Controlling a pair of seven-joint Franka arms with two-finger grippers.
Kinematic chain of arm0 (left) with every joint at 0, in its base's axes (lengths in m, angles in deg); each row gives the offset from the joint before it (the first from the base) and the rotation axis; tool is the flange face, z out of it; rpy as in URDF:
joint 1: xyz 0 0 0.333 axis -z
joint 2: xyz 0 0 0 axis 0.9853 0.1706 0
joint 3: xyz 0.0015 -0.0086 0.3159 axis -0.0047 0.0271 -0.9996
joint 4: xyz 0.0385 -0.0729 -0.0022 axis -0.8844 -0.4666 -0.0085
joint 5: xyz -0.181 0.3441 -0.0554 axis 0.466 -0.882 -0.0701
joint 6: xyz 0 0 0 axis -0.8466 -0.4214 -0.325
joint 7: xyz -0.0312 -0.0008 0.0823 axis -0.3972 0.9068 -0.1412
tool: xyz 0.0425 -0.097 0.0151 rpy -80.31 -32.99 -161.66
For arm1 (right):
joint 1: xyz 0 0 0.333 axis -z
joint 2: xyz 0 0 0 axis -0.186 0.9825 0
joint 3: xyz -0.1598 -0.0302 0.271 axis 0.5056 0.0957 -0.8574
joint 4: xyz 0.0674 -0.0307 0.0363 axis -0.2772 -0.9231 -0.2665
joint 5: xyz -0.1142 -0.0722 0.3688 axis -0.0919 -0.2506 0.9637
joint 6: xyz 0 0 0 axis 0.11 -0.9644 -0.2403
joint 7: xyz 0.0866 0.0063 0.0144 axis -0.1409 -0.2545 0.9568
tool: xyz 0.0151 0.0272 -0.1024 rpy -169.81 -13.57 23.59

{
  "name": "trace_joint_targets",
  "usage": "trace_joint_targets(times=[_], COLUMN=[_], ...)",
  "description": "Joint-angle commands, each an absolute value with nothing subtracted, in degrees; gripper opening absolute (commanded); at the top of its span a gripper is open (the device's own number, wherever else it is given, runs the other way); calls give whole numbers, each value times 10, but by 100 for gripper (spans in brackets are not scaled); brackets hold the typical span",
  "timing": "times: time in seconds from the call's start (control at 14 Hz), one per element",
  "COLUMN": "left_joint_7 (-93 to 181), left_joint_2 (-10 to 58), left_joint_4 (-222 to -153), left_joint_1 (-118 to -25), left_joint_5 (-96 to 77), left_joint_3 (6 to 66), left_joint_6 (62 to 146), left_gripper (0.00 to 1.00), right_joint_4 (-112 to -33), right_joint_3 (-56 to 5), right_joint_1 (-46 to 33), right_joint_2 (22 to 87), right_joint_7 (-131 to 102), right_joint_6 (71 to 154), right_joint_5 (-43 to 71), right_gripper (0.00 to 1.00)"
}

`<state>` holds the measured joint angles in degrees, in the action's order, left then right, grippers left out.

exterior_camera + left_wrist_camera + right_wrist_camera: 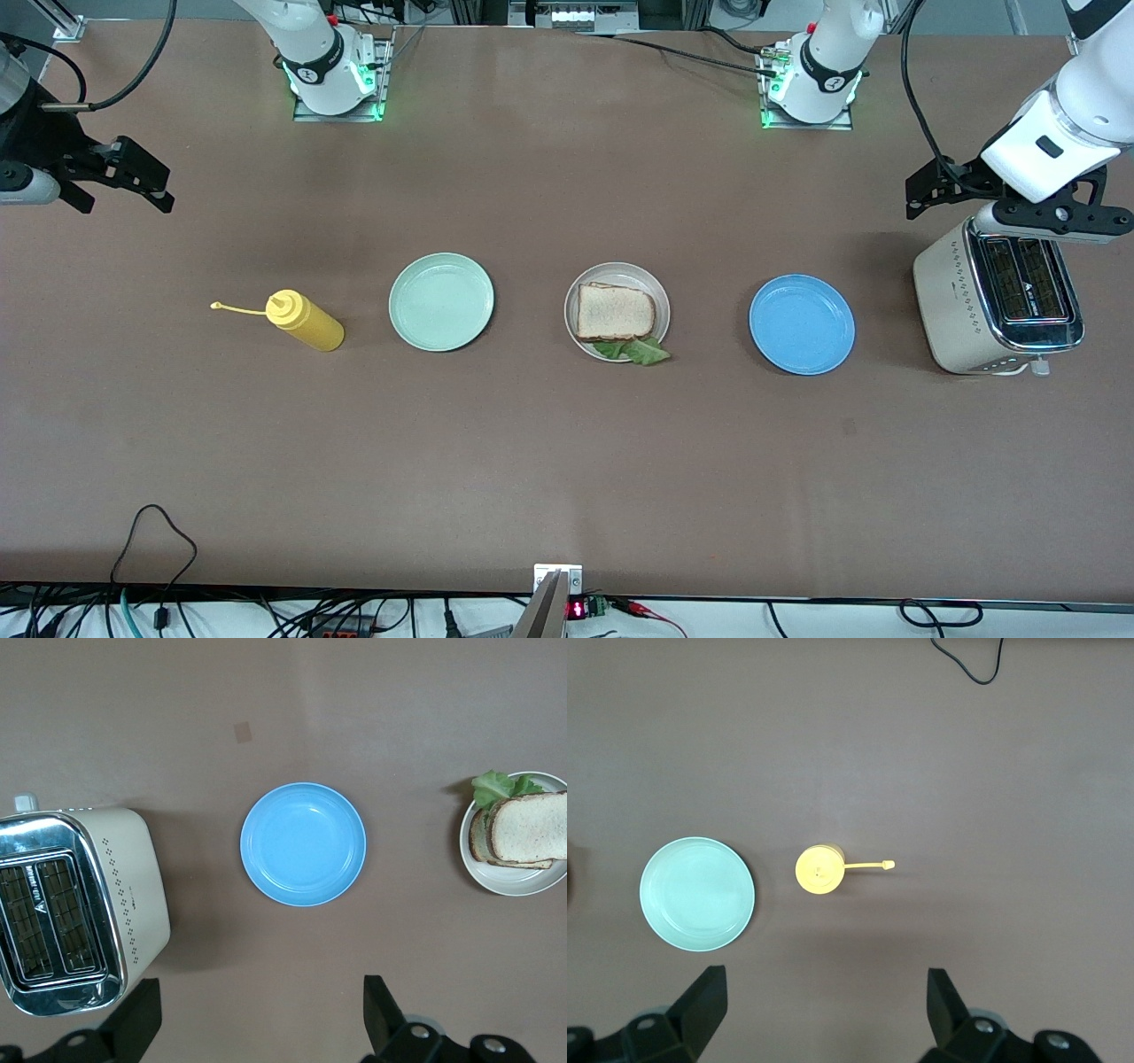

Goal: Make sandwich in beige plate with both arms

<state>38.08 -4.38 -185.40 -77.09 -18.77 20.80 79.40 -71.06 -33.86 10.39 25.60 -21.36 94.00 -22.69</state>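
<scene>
So from my seat the sandwich sits finished on the beige plate, mid-table between the mint plate and the blue plate. I only see the top slice in the front view; the left wrist view shows a second slice edge under it, and that view cuts the plate off at its border. Lettuce pokes out on the side nearer the front camera and hangs over the rim.

Both arms wait, pulled back to their ends of the table. The left gripper hangs over the toaster, partly hiding its top; its fingers stand wide apart with nothing between them. The right gripper hovers over bare table at the right arm's end, jaws spread too, holding nothing. Its arm is mostly cut off by the frame edge. A mustard bottle stands beside the mint plate, cap strap sticking out sideways.
</scene>
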Motion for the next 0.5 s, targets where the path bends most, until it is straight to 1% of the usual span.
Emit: trace_joint_targets(times=[0.0,0.43], left_joint_7=[382,361], left_joint_2=[-48,-48], left_joint_4=[-1858,-1858], left_joint_1=[-769,-774], left_joint_5=[-188,-187], left_joint_3=[209,207], left_joint_6=[791,790], left_gripper=[100,100], right_joint_4=[-706,-706], right_joint_3=[-343,-343], right_joint_1=[109,109], right_joint_2=[253,253], right_joint_7=[-206,-206], right_joint_6=[930,930], right_joint_5=[-225,-225], right_gripper=[100,100])
